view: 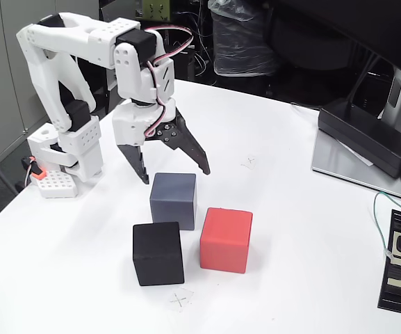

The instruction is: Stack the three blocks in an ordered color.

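While the claw (176, 175) hangs spread wide and empty just above the grey block's (173, 200) far edge, all three blocks sit clustered on the white tabletop (290, 229): the black block (158, 253) in front, the red block (226, 239) at its right.

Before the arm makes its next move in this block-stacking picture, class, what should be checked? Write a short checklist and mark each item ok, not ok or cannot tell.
1. Gripper open wide enough for a cube: ok, its fingers are spread and hold nothing.
2. Gripper lined up with a block: ok, it hangs just behind the grey block.
3. All three blocks on the table, none stacked yet: ok.
4. Room around the grey block for the fingers: cannot tell; the black block and the red block sit close in front of it.
5. Power adapter out of the way: ok, it lies far off at the right.
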